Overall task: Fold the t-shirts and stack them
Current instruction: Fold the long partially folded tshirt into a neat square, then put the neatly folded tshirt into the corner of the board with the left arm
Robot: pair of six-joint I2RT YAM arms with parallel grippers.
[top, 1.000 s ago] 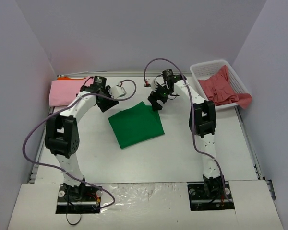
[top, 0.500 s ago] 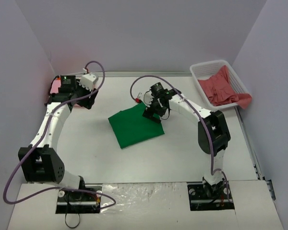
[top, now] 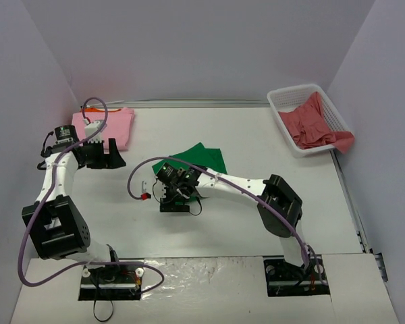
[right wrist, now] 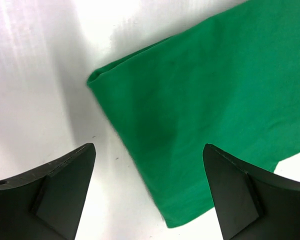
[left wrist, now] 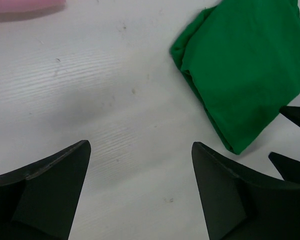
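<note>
The bright green t-shirt (top: 204,157) lies folded mid-table, its near part hidden under my right arm. It also shows in the left wrist view (left wrist: 245,65) and in the right wrist view (right wrist: 215,110). My right gripper (top: 176,204) (right wrist: 149,162) is open and empty above the shirt's folded near corner. My left gripper (top: 113,160) (left wrist: 140,167) is open and empty over bare table, left of the green shirt. The light pink t-shirt (top: 113,125) (left wrist: 25,5) lies folded at the far left on the orange one (top: 88,109). The coral red t-shirt (top: 314,125) lies crumpled in the basket.
The white lattice basket (top: 290,95) stands at the far right, the red shirt hanging over its right rim. Grey walls close the table on three sides. My right arm stretches low across the middle. A purple cable loops left of my right gripper.
My right gripper has swung from the green shirt's far edge to its near left corner. My left gripper has moved left and nearer. The green shirt's near part is now hidden under my right arm.
</note>
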